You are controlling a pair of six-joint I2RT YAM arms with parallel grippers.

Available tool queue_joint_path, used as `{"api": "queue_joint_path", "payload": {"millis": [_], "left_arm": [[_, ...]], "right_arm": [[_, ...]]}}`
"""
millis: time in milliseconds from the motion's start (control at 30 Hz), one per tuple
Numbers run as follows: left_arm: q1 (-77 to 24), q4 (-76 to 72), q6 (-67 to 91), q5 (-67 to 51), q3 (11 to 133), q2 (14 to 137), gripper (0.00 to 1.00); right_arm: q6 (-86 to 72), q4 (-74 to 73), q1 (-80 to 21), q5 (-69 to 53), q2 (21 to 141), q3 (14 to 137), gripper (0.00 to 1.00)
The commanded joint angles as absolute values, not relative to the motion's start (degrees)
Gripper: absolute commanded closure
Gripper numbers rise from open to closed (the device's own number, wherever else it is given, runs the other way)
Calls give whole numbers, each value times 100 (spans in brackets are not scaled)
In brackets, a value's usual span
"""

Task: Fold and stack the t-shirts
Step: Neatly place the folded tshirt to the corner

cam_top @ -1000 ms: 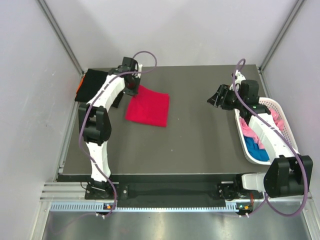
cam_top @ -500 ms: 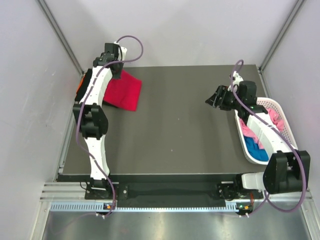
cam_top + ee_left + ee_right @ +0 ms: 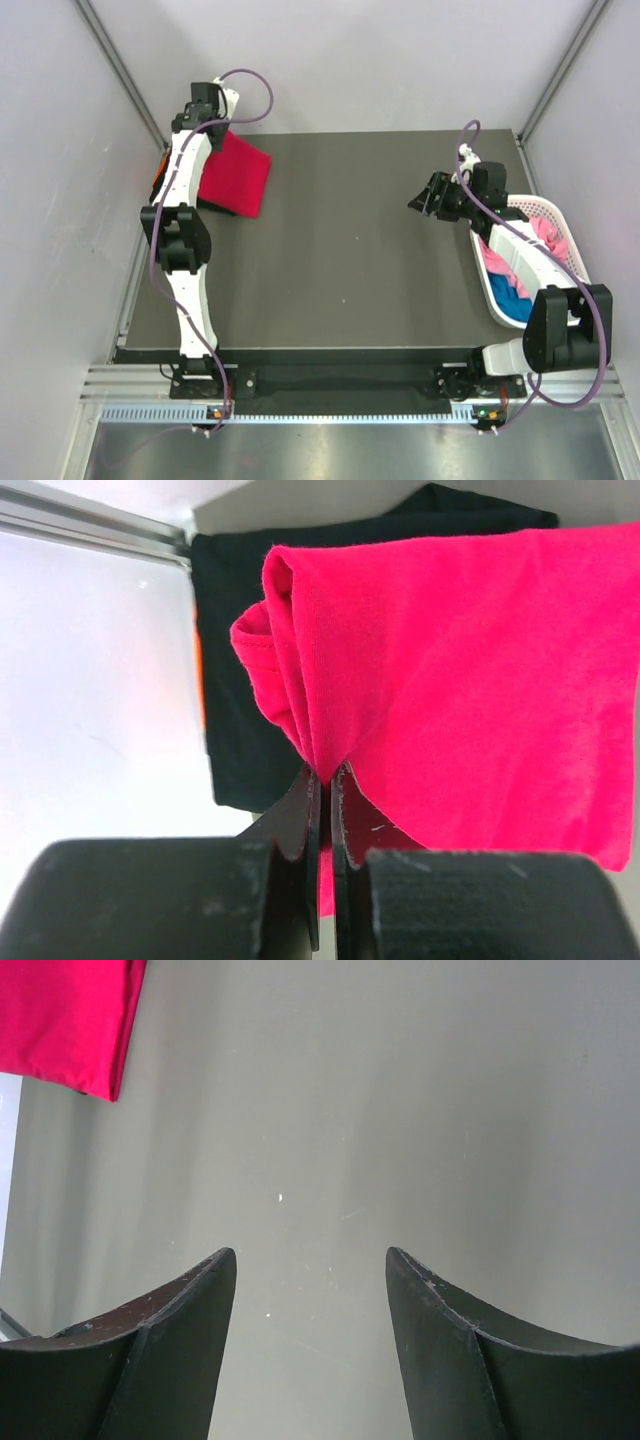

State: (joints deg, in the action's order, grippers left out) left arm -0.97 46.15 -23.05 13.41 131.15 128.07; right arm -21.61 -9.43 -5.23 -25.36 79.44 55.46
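– Red shirt [image 3: 470, 670] is pinched tight in the left gripper [image 3: 325, 772], above a black shirt [image 3: 240, 700] by the far left corner
– Top view adds a basket [image 3: 545, 206] with a pink shirt [image 3: 495, 259]; right gripper [image 3: 308, 1255] gapes, empty

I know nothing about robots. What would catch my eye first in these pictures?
The bright red t-shirt stands out first: it is folded and held at the far left corner of the table, pinched in the left gripper above a black shirt. At the right edge, a white basket holds pink cloth and blue cloth, and the right gripper hovers open over bare table.
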Motion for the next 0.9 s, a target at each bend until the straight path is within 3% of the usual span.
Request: {"api": "queue_joint_path", "payload": {"millis": [0,867], "left_arm": [[-44,4026,-2628,1433,13412,12525,100],[509,2944,-3112,1952,12964,12788,100]], "right_arm": [[-2057,-633,-554,-2575,7901,5625,38],[-2092,-404,-519,-2514,8068,5581,37]]}}
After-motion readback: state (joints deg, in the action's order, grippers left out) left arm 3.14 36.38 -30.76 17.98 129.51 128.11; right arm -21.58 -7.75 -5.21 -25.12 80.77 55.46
